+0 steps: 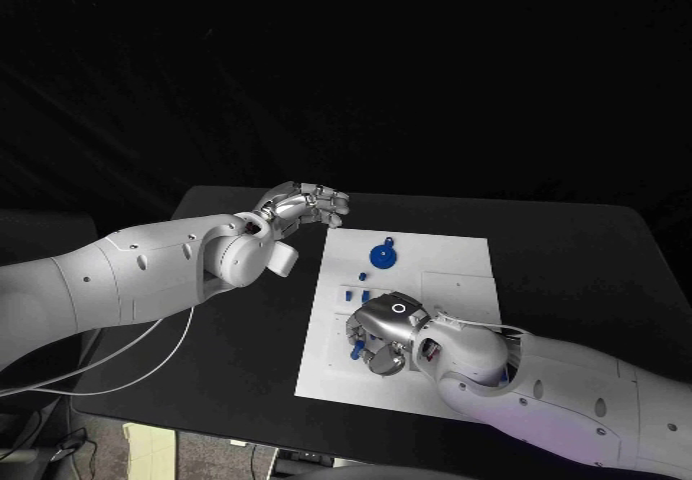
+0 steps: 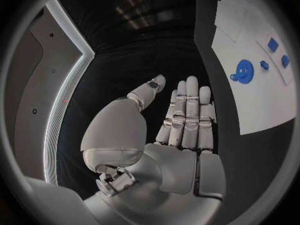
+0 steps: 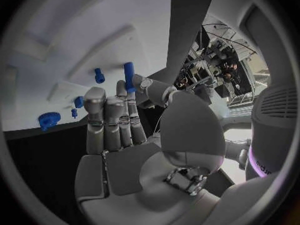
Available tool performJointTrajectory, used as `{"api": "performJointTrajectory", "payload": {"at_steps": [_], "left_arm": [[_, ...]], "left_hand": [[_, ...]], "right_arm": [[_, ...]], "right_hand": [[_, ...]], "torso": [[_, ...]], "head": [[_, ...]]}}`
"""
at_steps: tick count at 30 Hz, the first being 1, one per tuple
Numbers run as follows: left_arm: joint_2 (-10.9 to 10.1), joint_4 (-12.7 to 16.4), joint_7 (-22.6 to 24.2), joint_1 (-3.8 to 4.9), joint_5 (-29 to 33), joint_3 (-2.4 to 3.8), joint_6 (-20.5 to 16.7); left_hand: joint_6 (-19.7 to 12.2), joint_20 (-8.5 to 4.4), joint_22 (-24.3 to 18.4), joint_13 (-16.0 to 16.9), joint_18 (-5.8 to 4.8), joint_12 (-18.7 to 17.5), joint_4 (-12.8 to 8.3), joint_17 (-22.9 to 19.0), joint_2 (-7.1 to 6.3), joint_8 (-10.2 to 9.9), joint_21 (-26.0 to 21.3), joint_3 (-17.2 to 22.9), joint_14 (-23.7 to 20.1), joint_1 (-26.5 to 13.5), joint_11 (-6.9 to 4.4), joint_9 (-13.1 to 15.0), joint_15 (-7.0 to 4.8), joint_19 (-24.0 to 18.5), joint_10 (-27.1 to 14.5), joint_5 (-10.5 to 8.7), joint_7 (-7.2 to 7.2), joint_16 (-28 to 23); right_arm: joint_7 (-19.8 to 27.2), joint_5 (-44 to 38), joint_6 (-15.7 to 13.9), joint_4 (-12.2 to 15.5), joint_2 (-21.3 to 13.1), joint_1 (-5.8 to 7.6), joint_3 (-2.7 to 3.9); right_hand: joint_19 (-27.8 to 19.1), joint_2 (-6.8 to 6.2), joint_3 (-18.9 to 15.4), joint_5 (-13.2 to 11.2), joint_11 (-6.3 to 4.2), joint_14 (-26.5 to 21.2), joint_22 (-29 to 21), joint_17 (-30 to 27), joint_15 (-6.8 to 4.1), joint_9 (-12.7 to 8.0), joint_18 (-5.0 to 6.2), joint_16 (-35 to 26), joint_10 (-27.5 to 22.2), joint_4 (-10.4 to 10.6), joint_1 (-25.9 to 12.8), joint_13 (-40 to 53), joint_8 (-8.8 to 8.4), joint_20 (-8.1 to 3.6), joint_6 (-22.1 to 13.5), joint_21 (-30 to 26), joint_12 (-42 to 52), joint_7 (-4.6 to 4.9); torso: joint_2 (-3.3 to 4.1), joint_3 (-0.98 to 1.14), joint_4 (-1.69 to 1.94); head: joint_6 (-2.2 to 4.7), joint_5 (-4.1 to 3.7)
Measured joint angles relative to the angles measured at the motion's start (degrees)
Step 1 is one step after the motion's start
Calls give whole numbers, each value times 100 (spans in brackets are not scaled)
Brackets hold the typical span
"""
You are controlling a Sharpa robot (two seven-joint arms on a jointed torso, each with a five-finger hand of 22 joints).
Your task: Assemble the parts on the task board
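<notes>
The white task board lies mid-table. A blue gear sits near its far left corner, with three small blue parts just nearer. My right hand hangs low over the board's near left area; a blue peg stands at its fingertips. In the right wrist view that peg appears pinched between a finger and the thumb of the right hand. My left hand hovers off the board's far left corner, fingers straight and together, holding nothing. The left wrist view shows the left hand and the gear.
Bare black table surrounds the board on every side. A white cable trails from my left arm over the table's left edge. The board's right half carries shallow white recesses and a blue part mostly hidden under my right arm.
</notes>
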Motion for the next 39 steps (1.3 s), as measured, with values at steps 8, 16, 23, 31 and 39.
{"api": "performJointTrajectory", "payload": {"at_steps": [8,16,23,31,39], "left_arm": [[-2,0,-1,0,0,0,3],[-2,0,-3,0,0,0,5],[3,-1,-4,0,1,0,6],[3,-1,-5,0,1,0,7],[-2,0,-8,0,1,0,7]], "left_hand": [[0,0,1,0,0,0,0,5,0,0,0,0,0,0,0,0,0,0,0,0,0,0],[0,0,0,0,0,0,0,11,0,0,-22,0,0,0,0,0,0,0,0,0,0,0],[0,0,0,0,0,0,0,11,0,0,-22,0,0,0,0,0,0,0,0,0,0,0],[0,0,5,0,0,0,0,18,0,0,-22,0,0,0,0,0,0,0,0,0,0,-22],[0,0,4,1,0,0,0,23,0,0,-22,0,0,0,0,0,0,0,0,0,0,-22]], "right_arm": [[-44,-162,-8,-5,15,-10,-2],[-62,-274,20,2,44,-14,-4],[-60,-315,151,13,107,-6,-26],[-53,-349,285,37,157,24,-97],[-53,-376,312,28,171,39,-117]], "right_hand": [[2,0,16,0,-19,8,-1,0,8,-1,0,0,20,-17,0,3,23,3,-1,0,-11,0],[-14,-1,25,0,-19,15,-1,0,-24,-1,0,0,20,-39,0,16,24,-11,-1,0,11,0],[-22,-1,23,-2,-19,12,-2,0,-28,1,0,0,20,-41,-1,32,24,-3,-5,0,11,3],[-22,-16,8,-6,-19,11,-2,0,-28,13,-2,0,20,-55,-16,27,23,-2,10,0,11,-12],[-23,-15,-10,-6,-19,12,-3,0,-28,22,-2,0,20,-72,-17,26,20,0,9,0,11,-12]], "torso": [[-1,2,-1],[-1,3,-1],[-1,1,-1],[-1,-2,0],[-1,-2,2]], "head": [[-3,1],[-5,3],[-14,16],[-19,10],[-19,5]]}}
